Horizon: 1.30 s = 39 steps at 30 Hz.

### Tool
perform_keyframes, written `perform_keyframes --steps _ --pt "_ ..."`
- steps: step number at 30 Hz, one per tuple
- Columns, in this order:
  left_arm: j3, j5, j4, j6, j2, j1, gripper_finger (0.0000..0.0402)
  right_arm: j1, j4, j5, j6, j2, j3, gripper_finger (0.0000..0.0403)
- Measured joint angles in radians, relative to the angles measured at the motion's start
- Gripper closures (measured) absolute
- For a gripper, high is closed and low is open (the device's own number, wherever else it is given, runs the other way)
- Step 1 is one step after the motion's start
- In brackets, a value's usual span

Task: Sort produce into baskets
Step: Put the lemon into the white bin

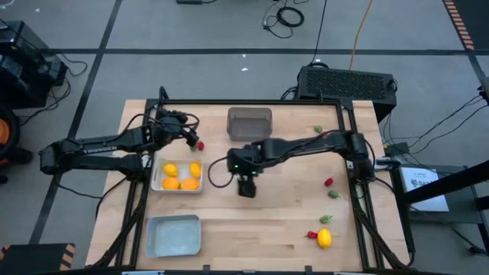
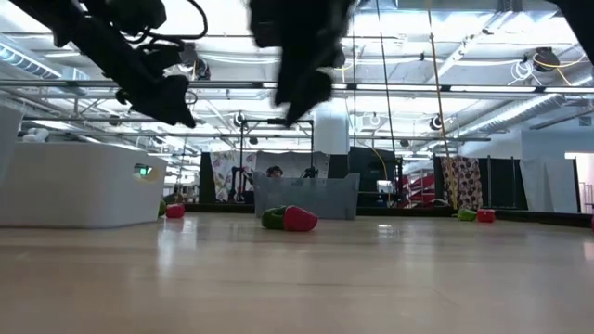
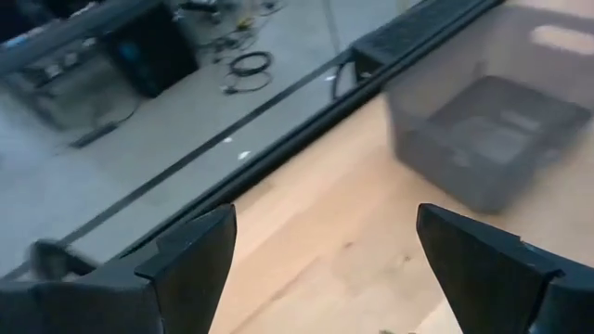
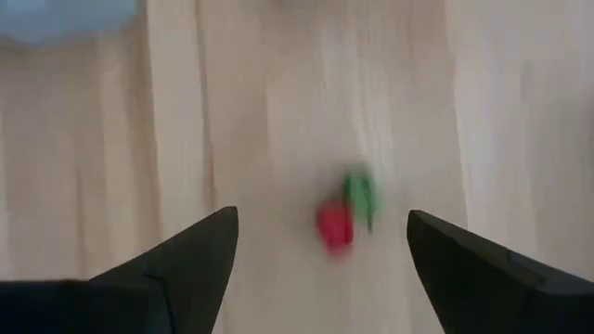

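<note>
The right gripper [image 1: 246, 189] hung over mid-table with its fingers spread wide and empty, a small red berry with a green leaf [image 4: 340, 219] on the wood ahead of it. The left gripper [image 1: 191, 137] (also open, holding nothing) hovered near another red piece [image 1: 200, 145], just beyond the white shallow tray [image 1: 157, 178] of yellow-orange rounds [image 1: 170, 170].

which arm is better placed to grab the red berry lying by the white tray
Left. The left gripper hovers open right beside the red berry, just behind the white tray. The right gripper sits farther off at mid-table.
</note>
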Motion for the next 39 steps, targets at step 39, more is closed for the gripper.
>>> perform_keyframes --steps 39 --pt "-0.084 0.224 0.854 0.066 0.119 -0.574 0.0061 0.598 -0.607 -0.351 0.981 -0.034 0.0 0.0099"
